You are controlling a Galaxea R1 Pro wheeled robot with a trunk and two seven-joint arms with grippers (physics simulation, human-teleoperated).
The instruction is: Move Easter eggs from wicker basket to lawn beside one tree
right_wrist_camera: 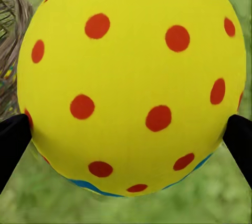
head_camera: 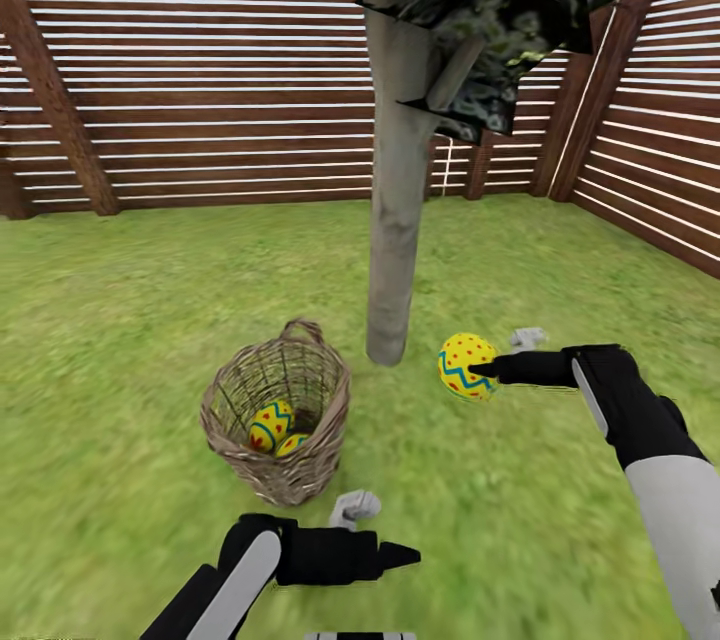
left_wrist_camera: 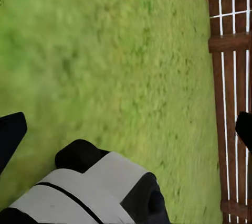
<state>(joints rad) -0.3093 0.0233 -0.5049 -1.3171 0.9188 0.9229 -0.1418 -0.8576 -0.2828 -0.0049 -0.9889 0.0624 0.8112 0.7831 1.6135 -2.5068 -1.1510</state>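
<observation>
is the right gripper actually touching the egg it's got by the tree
Touching. In the right wrist view both black fingertips press against the sides of the dotted egg, with no gap. The head view shows the right gripper on that egg.

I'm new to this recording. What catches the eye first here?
The spotted yellow egg held in the right pincer, just right of the pale tree trunk. Next, the wicker basket left of the trunk, with two more eggs inside, and the left pincer hanging empty nearby.
</observation>
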